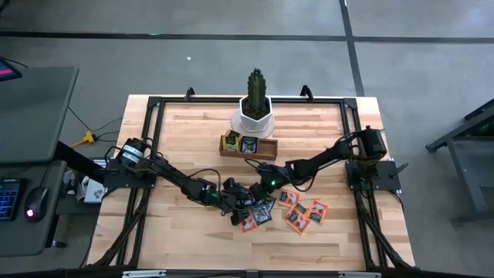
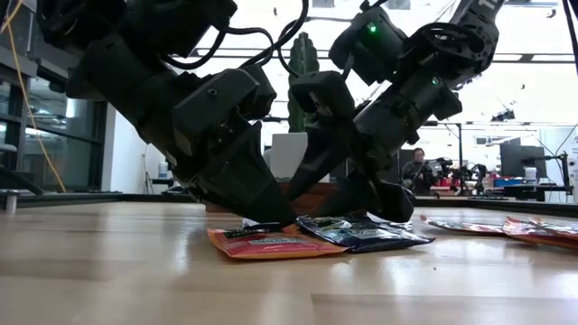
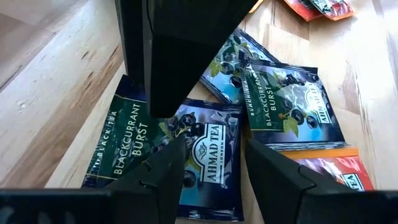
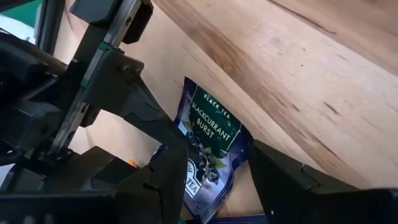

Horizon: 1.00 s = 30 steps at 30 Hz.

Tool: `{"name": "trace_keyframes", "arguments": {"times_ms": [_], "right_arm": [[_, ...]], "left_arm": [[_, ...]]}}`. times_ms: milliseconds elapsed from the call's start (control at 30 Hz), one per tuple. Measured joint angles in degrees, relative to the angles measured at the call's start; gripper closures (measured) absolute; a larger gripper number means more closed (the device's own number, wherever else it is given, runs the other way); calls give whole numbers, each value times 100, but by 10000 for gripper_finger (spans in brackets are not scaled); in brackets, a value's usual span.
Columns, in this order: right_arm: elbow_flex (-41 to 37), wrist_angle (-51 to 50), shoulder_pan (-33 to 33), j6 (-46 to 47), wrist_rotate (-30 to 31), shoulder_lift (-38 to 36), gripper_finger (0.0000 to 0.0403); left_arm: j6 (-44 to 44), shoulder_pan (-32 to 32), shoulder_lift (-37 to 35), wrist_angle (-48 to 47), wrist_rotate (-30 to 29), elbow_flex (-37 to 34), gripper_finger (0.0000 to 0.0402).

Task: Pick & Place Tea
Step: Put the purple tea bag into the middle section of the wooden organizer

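Butcher-block wooden desk (image 1: 193,147), grey concrete floor all round. Potted cactus (image 1: 255,104) at the back, wooden tray (image 1: 248,145) with a few sachets just in front. Rest of the tea sachets (image 1: 297,210) scattered mid-desk, orange-red and dark blue. Left claw (image 3: 211,171) and right claw (image 4: 214,180) both down low, nose to nose over one Blackcurrant Burst sachet (image 3: 186,149), fingers spread apart, nothing gripped.

One camera looks straight down on the whole counter (image 1: 193,131); another sits level at its surface, close. Both wrist cameras look closely down at the same blackcurrant sachet (image 3: 186,149).
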Motion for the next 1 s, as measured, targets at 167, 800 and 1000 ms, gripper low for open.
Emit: {"name": "trace_keyframes", "arguments": {"times_ms": [167, 800, 1000], "right_arm": [[0, 19, -11, -38, -19, 7, 245], [-11, -4, -4, -530, 137, 20, 400], [-9, -20, -2, -654, 226, 27, 402]], "left_arm": [[-2, 0, 0, 18, 2, -4, 231], [180, 13, -115, -16, 409, -9, 231], [346, 16, -584, -786, 583, -20, 231]]}}
